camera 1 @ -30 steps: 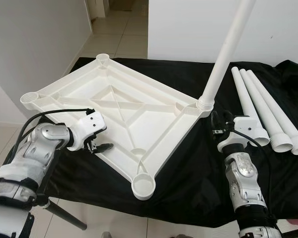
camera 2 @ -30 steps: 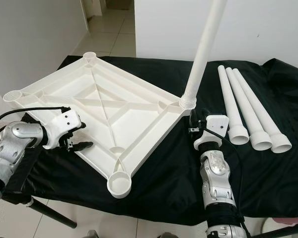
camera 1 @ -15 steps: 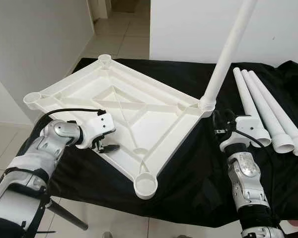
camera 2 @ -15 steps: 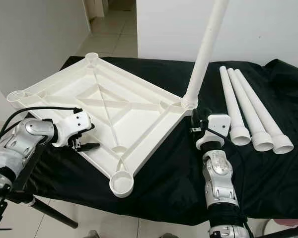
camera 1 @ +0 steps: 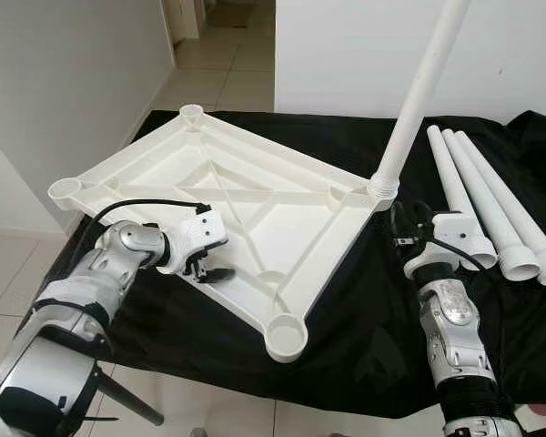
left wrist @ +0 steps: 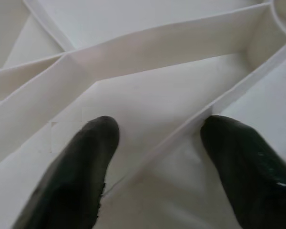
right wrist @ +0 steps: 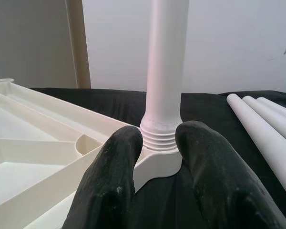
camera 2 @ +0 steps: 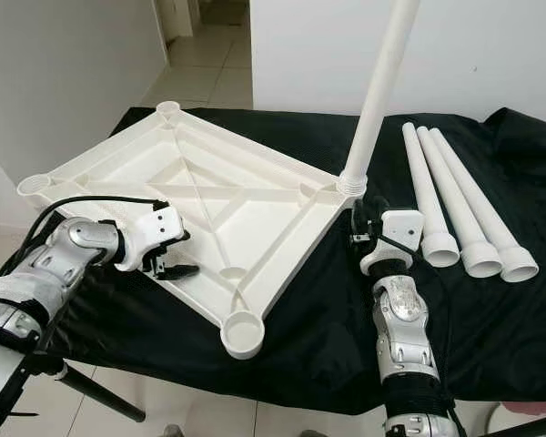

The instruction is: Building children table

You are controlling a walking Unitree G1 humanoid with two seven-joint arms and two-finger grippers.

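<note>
Tabletop [camera 1: 255, 196] lies upside down on the black cloth [camera 1: 364, 309], ribs up, turned like a diamond. One leg [camera 1: 419, 86] already stands in the corner socket on the right side, leaning up and away. The nearest corner socket [camera 1: 286, 336], which sits at the front edge of the cloth, is open, and so are the far one [camera 1: 191, 112] and the left one [camera 1: 65, 189].

Three loose legs [camera 1: 487, 205] lie side by side toward the right edge of the cloth, long axes running front to back, wide collared ends toward the robot. They are just to the right of the right gripper [right wrist: 155, 157], well apart from the left arm. So the right arm is the nearer one for fetching the next leg, by my read.

Right gripper: fingers a little apart, short of the threaded base of the standing leg just above its socket. Contact is not clear in the wrist view; looks near, not clamped.

Left gripper [left wrist: 152, 152]: fingers spread wide, one on each side of the thin raised rim along the tabletop's near-left edge. Tips appear to rest on the plastic, with no firm pinch visible.
</note>
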